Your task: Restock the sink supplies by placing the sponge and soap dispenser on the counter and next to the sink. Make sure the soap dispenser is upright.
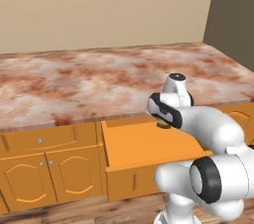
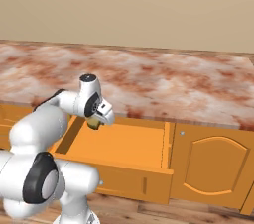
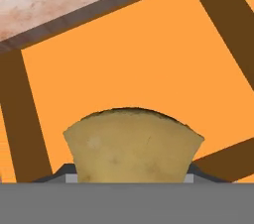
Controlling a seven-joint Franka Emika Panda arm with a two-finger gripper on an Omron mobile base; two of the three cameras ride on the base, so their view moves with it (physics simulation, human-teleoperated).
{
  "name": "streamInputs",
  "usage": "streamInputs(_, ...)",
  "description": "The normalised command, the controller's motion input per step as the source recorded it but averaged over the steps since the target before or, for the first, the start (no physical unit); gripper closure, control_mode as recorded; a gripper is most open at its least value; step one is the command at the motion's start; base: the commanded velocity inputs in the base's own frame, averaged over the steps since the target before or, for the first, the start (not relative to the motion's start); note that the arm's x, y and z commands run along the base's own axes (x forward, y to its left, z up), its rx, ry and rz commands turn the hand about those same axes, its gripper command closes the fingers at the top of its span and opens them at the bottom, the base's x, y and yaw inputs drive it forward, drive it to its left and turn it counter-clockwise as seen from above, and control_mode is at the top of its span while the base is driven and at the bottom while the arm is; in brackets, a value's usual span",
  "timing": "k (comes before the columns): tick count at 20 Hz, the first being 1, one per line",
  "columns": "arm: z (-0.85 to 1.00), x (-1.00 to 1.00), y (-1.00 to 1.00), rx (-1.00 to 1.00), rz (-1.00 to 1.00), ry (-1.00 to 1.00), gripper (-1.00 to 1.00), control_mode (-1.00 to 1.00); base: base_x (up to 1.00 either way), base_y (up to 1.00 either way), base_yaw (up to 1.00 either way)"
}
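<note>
The sponge (image 3: 133,146) is a yellow-tan block with a matte, faintly pitted face and a rounded, fanned-out end; in the hand view it sits right between the finger tips, whose dark points just peek out at its lower left and lower right corners. The jaws are closed on it, one on each side, so its broad end juts out past them. In the right base view the sponge (image 2: 94,123) shows as a small olive-yellow lump under the gripper (image 2: 95,120), hanging above the far left part of the open drawer (image 2: 124,146). In the left base view the same lump (image 1: 163,125) peeps out below the white hand, over the far right of the drawer (image 1: 144,143).

The drawer is a shallow orange wooden box, smooth inside, with darker brown walls, pulled out toward the near side from under the counter (image 2: 163,84). The counter is a long flat slab of reddish-brown and white marbled stone with a thin dark edge, running left to right above orange cabinets (image 2: 213,168) with arched door panels and small round knobs. A plain beige wall (image 1: 99,5) rises behind it.
</note>
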Motion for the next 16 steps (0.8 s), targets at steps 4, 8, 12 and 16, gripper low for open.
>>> streamInputs(4, 0.66, -0.44, 0.06, 0.00, -0.02, -0.03, 1.00, -1.00, 0.00, 0.00, 0.00)
streamInputs(8, 0.55, -0.28, 0.00, 0.00, 0.00, 0.00, 1.00, -1.00, 0.00, 0.00, 0.00)
streamInputs(12, 0.23, -0.33, 0.00, 0.00, 0.00, 0.00, 1.00, -1.00, 0.00, 0.00, 0.00)
streamInputs(16, -0.04, -0.10, 0.00, 0.00, 0.00, 0.00, 1.00, -1.00, 0.00, 0.00, 0.00)
